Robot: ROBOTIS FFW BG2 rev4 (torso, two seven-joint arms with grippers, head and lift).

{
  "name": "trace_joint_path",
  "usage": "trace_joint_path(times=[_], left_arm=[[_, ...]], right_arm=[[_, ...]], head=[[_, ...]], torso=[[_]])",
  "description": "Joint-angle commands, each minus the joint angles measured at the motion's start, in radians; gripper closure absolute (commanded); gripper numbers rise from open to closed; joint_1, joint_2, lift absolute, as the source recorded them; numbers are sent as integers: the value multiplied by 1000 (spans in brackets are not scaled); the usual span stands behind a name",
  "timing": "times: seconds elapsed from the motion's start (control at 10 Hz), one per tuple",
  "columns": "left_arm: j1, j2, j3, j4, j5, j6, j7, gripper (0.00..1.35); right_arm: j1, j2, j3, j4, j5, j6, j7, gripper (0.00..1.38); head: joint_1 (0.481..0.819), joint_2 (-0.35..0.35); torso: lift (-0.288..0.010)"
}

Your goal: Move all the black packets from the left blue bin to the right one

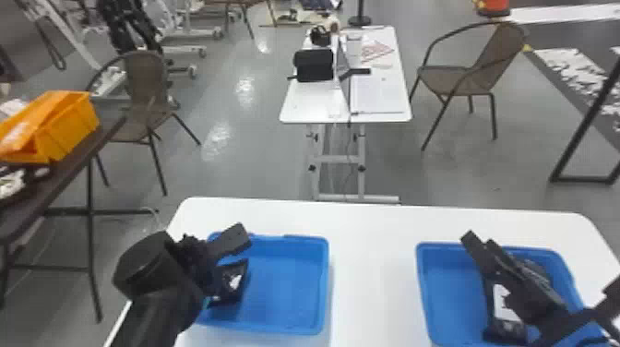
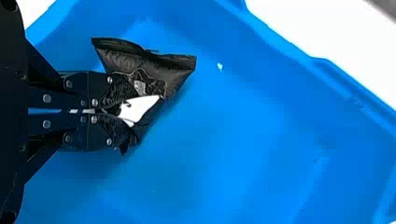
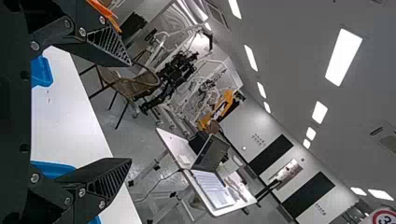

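Note:
My left gripper [image 1: 219, 272] is over the left part of the left blue bin [image 1: 288, 286], at a black packet [image 1: 233, 282]. In the left wrist view the left gripper [image 2: 116, 112] is shut on that packet [image 2: 154, 67], pinching it by its white label. Above the right blue bin [image 1: 426, 295] is my right gripper [image 1: 479, 244]; in the right wrist view the right gripper [image 3: 130, 112] stands open with nothing between its fingers. Black packets with a white label [image 1: 505, 304] lie in the right bin, partly hidden by the right arm.
Both bins stand on a white table [image 1: 373, 258], with a strip of tabletop between them. Behind are a smaller white table [image 1: 313, 101] with a laptop and two chairs. An orange crate [image 1: 69, 124] sits on a dark table at the left.

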Motion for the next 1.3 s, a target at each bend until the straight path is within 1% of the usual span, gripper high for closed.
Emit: trace_joint_path(times=[0.0, 0.1, 0.2, 0.3, 0.4, 0.5, 0.6, 0.7, 0.8, 0.9, 1.0, 1.1, 1.2], left_arm=[[123, -17, 25, -260, 63, -20, -10, 1213], [163, -39, 40, -350, 75, -37, -29, 1213], [189, -63, 45, -415, 87, -79, -49, 1213], [219, -89, 42, -510, 116, -145, -23, 1213], [215, -96, 31, -534, 233, -243, 13, 1213], [193, -94, 16, -516, 343, -267, 54, 1213], [146, -94, -4, -438, 448, -301, 56, 1213], [78, -85, -44, -317, 572, -341, 56, 1213], [6, -79, -104, -197, 644, -369, 54, 1213], [-83, -76, -194, -62, 705, -402, 48, 1213], [-141, -88, -251, 13, 710, -416, 43, 1213], [-193, -117, -262, 95, 707, -452, 10, 1213], [-230, -118, -296, 138, 708, -458, -1, 1213]], right_arm=[[5, 2, 0, 1, 0, 0, 1, 326], [6, 2, 0, 1, 0, 0, 1, 326], [5, 2, 0, 1, 0, 2, 4, 326], [0, 2, 1, -2, 0, 5, 10, 326], [-8, -3, 1, -5, 1, 12, 27, 328], [-25, -7, 14, -2, 9, 21, 48, 328], [-43, -15, 29, -5, 9, 23, 64, 328], [-64, -23, 48, -5, 9, 25, 76, 328], [-86, -30, 64, -7, 12, 26, 77, 338], [-123, -32, 69, -2, 55, 26, 90, 357], [-163, -32, 74, 16, 89, 26, 108, 349], [-190, -30, 86, 32, 90, 25, 111, 329], [-210, -30, 101, 43, 98, 25, 113, 288]], head=[[695, 108], [695, 103], [695, 89], [695, 70], [695, 48], [695, 31], [695, -1], [695, -24], [695, -49], [695, -75], [695, -108], [695, -122], [695, -144]], torso=[[0], [0], [0], [0], [0], [0], [0], [0], [0], [0], [0], [0], [0]])
